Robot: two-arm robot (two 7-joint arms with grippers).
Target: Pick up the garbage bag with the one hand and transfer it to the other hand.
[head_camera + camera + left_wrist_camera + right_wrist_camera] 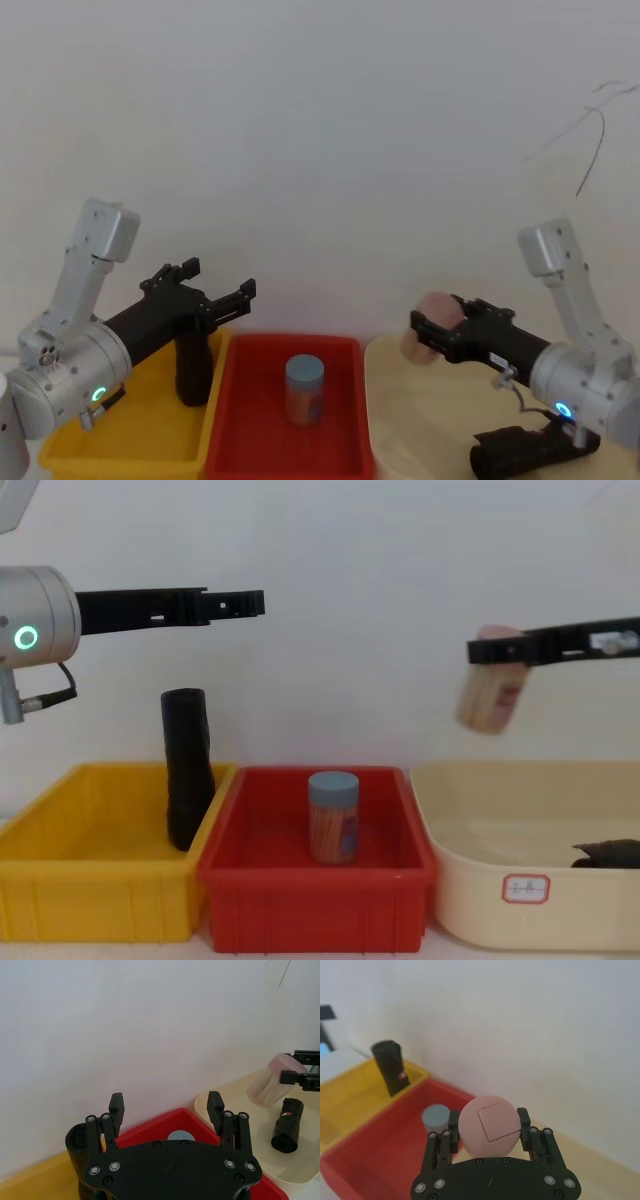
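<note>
Left gripper (255,602) open wide, empty, above yellow bin (60,880) | garbage bag (187,768) upright in that bin, directly below, long axis vertical; nearer arm: left | right gripper (485,648) clamped on pink-capped jar (490,698), well apart

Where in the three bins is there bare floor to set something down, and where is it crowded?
Yellow bin: bare floor beside the garbage bag leaning in its corner nearest the red bin. Red bin: floor bare around the central jar. Cream bin: a second black roll crowds its near side.
</note>
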